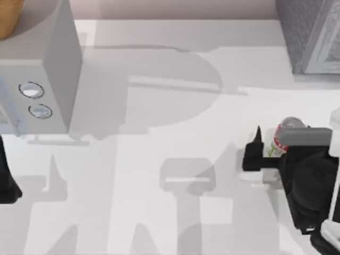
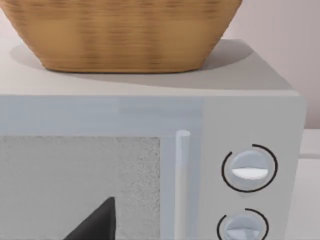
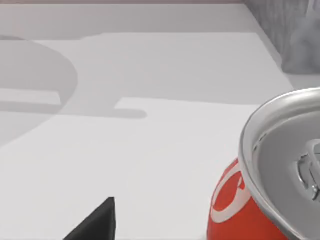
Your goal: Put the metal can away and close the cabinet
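The metal can [image 1: 280,135] stands at the table's right side, showing a silver top and a red label with white lettering; the right wrist view has it [image 3: 260,200] very close. My right gripper [image 1: 254,149] hovers over it, its black fingers apart and pointing toward the back, one to the left of the can, which sits nearer the palm under a grey bar. One dark fingertip [image 3: 97,222] shows, clear of the can. The cabinet [image 1: 313,37] is at the back right corner. My left arm [image 1: 6,180] is parked at the left edge.
A grey microwave [image 1: 48,69] with two round knobs stands at the back left, carrying a woven basket [image 1: 8,16]. The left wrist view faces the microwave door [image 2: 80,185] and the basket [image 2: 125,35], with a dark fingertip [image 2: 97,222] low in front.
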`<state>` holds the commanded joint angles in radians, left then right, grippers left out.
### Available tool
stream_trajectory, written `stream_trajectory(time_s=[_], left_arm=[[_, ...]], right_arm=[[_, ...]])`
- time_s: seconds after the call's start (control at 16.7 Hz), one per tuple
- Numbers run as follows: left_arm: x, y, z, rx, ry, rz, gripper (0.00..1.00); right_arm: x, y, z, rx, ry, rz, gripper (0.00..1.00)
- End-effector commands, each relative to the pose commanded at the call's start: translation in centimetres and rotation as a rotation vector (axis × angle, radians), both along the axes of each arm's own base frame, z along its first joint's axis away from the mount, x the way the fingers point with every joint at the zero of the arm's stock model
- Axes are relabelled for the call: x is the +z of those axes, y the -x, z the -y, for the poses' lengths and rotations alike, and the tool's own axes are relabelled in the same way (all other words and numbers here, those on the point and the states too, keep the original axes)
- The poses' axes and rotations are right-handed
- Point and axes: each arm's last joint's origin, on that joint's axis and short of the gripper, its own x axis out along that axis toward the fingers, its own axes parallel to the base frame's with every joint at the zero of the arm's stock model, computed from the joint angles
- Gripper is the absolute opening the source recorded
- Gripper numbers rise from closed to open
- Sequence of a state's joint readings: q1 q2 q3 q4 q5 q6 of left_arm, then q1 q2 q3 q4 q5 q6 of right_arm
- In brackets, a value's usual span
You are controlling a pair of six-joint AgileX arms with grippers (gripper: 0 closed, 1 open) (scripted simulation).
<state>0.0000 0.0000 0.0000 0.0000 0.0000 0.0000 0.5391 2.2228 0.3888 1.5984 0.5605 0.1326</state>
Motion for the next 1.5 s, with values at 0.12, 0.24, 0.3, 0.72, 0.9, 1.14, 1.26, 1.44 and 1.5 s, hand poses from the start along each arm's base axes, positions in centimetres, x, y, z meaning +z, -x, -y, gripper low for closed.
stream_trajectory(time_s=[0.12,0.24,0.3,0.72,0.9,1.14,1.26,1.44,1.5], left_arm=[[0.0,0.0,0.0,0.0,0.0,0.0,1.0],[0.0,0.0,0.0,0.0,0.0,0.0,1.0],[0.0,0.0,0.0,0.0,0.0,0.0,1.0],[0.0,0.0,0.0,0.0,0.0,0.0,1.0],[0.0,0.0,0.0,0.0,0.0,0.0,1.0],[0.0,0.0,0.0,0.0,0.0,0.0,1.0],[0.0,0.0,0.0,0.0,0.0,0.0,1.0],[0.0,0.0,0.0,0.0,0.0,0.0,1.0],[0.0,0.0,0.0,0.0,0.0,0.0,1.0]], right_arm=[[0.0,0.0,0.0,0.0,0.0,0.0,1.0],[0.0,0.0,0.0,0.0,0.0,0.0,0.92],[0.0,0.0,0.0,0.0,0.0,0.0,0.85],[0.0,0.0,0.0,0.0,0.0,0.0,0.32],[0.0,0.0,0.0,0.0,0.0,0.0,0.1],[0.0,0.0,0.0,0.0,0.0,0.0,0.0],[0.0,0.0,0.0,0.0,0.0,0.0,0.0],[0.0,0.0,0.0,0.0,0.0,0.0,0.0],[0.02,0.03,0.0,0.0,-0.001,0.0,0.0]])
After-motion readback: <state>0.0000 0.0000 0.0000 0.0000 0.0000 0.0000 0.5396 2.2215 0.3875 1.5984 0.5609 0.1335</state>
